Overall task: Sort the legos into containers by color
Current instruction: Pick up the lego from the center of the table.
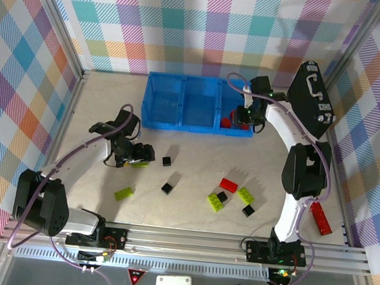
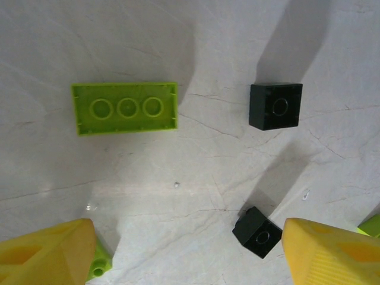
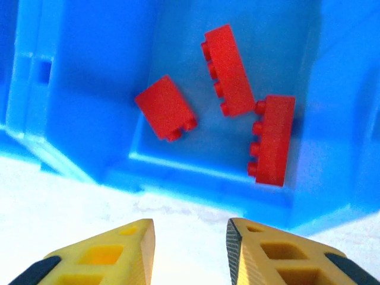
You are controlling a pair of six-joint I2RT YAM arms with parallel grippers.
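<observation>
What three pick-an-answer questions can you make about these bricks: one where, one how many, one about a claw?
1. Which compartment of the blue bin holds the red bricks? A left B middle C right
2. How many red bricks lie in it? A one B three C six
3. How does the left gripper stand? A open B shut C shut on a brick
Answers: C, the top view shows red at the bin's right end; B, the right wrist view shows three; A, its jaws stand far apart.
</observation>
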